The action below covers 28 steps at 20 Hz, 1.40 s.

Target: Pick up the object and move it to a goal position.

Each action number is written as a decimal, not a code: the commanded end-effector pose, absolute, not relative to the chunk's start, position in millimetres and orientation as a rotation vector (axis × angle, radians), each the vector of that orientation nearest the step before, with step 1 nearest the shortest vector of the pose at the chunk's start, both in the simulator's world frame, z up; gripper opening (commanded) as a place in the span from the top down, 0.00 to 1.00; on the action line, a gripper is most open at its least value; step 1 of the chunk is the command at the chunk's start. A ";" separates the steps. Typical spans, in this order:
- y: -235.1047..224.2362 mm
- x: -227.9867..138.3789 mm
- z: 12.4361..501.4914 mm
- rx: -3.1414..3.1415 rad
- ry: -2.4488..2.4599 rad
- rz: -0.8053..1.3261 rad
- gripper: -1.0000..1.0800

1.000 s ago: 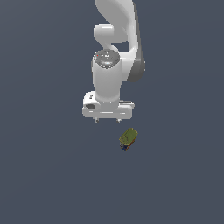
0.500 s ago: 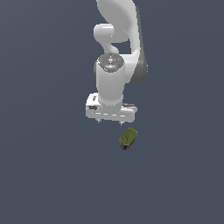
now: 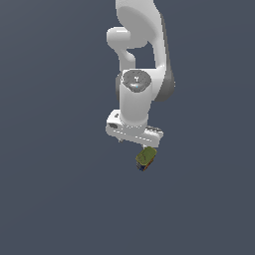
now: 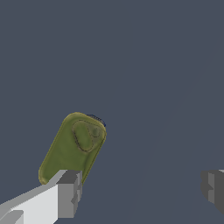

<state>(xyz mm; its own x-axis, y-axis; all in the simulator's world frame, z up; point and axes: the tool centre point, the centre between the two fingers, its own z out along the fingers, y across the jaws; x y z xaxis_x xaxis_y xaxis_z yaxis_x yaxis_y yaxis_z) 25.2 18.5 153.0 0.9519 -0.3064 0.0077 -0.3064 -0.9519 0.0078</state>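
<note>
On the worktop, just beside the end effector, the tin can is seen standing upright, ungrasped. Fingers are spread wide and empty. Light, rigid, slick metal is judged; the long flat sides should be pinched.

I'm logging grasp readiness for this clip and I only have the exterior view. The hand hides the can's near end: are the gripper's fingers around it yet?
Observer: No. In the wrist view the gripper is open, and the tin can lies off beside one finger, not in the gap.
Operator: Is that finger over the can?
Observer: It covers one end of the olive-green top; contact cannot be judged.
Operator: Anything on the top?
Observer: A rounded pull-tab outline, near the end away from that finger.
</note>
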 end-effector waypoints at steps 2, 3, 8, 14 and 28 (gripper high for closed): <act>30.1 28.8 145.3 3.075 -0.611 0.008 0.04; 33.4 29.8 143.2 3.069 -0.647 0.008 0.04; 49.9 34.1 132.2 3.030 -0.822 0.005 0.04; 67.4 38.0 120.5 2.977 -1.001 0.002 0.04; 84.4 41.0 109.1 2.916 -1.170 0.000 0.04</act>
